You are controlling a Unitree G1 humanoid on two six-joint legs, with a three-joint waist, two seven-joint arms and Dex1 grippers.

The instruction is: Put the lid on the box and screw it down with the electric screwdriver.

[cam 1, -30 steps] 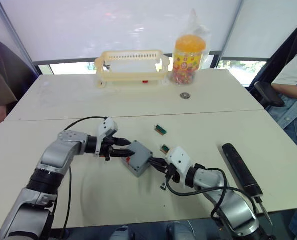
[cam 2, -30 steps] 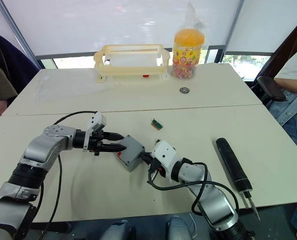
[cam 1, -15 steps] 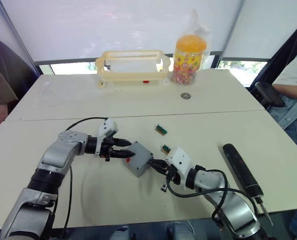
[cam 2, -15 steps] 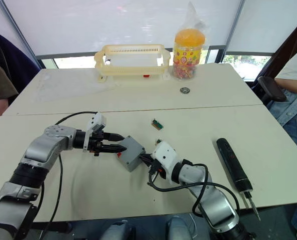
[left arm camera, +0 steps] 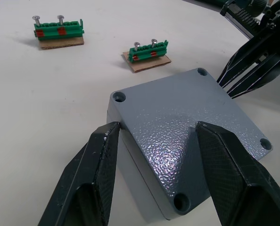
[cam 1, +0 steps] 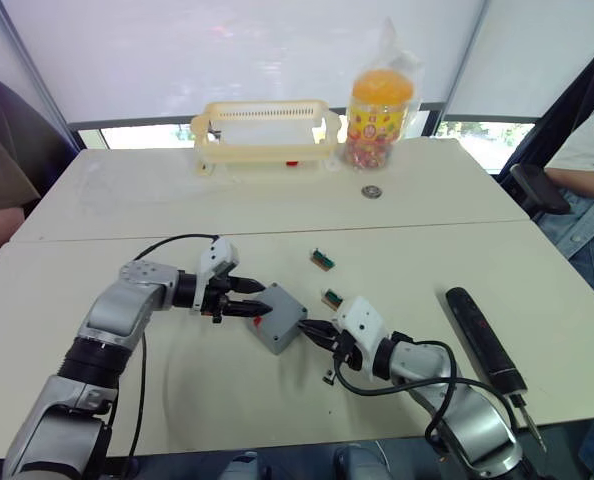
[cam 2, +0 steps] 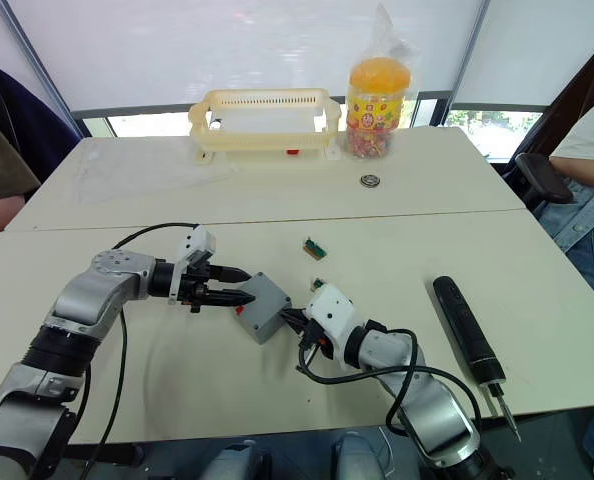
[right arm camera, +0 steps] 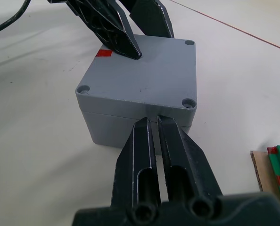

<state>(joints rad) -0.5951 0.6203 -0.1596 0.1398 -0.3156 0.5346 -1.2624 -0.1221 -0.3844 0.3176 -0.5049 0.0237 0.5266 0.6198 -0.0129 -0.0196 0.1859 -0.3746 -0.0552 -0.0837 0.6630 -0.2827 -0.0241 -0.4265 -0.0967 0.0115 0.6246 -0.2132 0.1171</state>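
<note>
Both arms are built of rounded silver-grey metal segments with black joint rings, each ending in a white wrist housing and a gripper, left [cam 1: 245, 298] and right [cam 1: 315, 331], of two tapering glossy black fingers [left arm camera: 96, 176], with loose black cables looping beside each forearm.

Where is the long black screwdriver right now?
The electric screwdriver lies flat on the table on the robot's right side, past the right arm and near the table's right edge. No claw is touching it.
</note>
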